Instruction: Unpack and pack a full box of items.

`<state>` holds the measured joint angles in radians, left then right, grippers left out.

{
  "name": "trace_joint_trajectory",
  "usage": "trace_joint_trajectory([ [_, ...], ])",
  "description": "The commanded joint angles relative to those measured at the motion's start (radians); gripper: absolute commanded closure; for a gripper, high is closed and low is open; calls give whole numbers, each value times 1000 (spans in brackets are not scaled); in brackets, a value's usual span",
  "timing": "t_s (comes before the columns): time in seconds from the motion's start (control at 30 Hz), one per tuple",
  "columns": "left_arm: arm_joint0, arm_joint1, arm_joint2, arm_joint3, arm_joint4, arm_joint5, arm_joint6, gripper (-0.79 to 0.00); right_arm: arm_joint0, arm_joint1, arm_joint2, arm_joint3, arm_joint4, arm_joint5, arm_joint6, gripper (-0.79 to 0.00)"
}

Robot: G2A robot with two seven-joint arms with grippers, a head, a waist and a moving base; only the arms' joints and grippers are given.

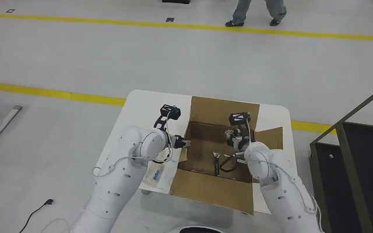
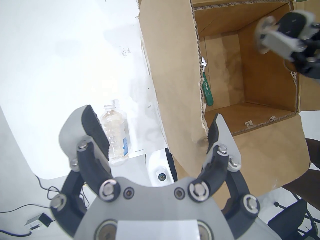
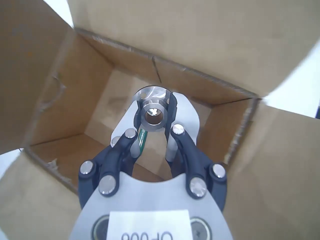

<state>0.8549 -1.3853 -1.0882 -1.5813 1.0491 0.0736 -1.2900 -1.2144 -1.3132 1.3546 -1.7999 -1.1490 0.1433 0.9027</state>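
An open cardboard box (image 1: 218,189) stands on the white table (image 1: 140,105). My right gripper (image 3: 155,109) hangs inside the box (image 3: 105,51), shut on a shiny metal flanged fitting (image 3: 153,116); from above this gripper (image 1: 231,136) sits near the box's far right. Below it on the box floor lies a green-handled tool (image 3: 142,137), which rests well clear of the box's left wall (image 2: 207,91). My left gripper (image 2: 155,129) is open at the box's left flap (image 2: 170,63), its fingers straddling the flap's edge. A clear plastic bottle (image 2: 116,136) lies on the table beside the box.
The box's flaps stand out on all sides, the near one (image 1: 213,189) overhanging the table's front. The bottle (image 1: 156,172) lies close to the table's front left edge. A dark metal frame (image 1: 344,151) stands to the right of the table.
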Motion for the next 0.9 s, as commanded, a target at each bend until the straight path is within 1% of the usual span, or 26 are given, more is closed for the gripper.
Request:
trace_joint_trajectory([
  [0.0,-1,0,2,0,-2,-1,-1,-785,-60,7,80,-82,38,-8,-43,0],
  [0.13,-1,1,8,0,-3,-3,-2,-785,-147,14,206,-162,126,-3,-113,0],
  [0.23,-2,0,16,-1,-5,-5,-2,-785,-192,16,311,-177,270,-10,-154,0],
  [0.4,-9,-2,30,3,-13,-10,1,-785,-252,21,454,-173,373,9,-215,0],
  [0.5,-13,-3,37,8,-18,-13,4,-785,-280,25,509,-158,376,36,-220,0],
  [0.67,-20,-4,49,16,-28,-16,11,-785,-307,34,569,-117,323,84,-200,0],
  [0.77,-23,-5,56,20,-35,-19,12,-785,-317,38,595,-81,311,111,-176,0],
  [0.87,-25,-6,63,24,-41,-19,15,-785,-314,44,606,-36,283,128,-124,0],
])
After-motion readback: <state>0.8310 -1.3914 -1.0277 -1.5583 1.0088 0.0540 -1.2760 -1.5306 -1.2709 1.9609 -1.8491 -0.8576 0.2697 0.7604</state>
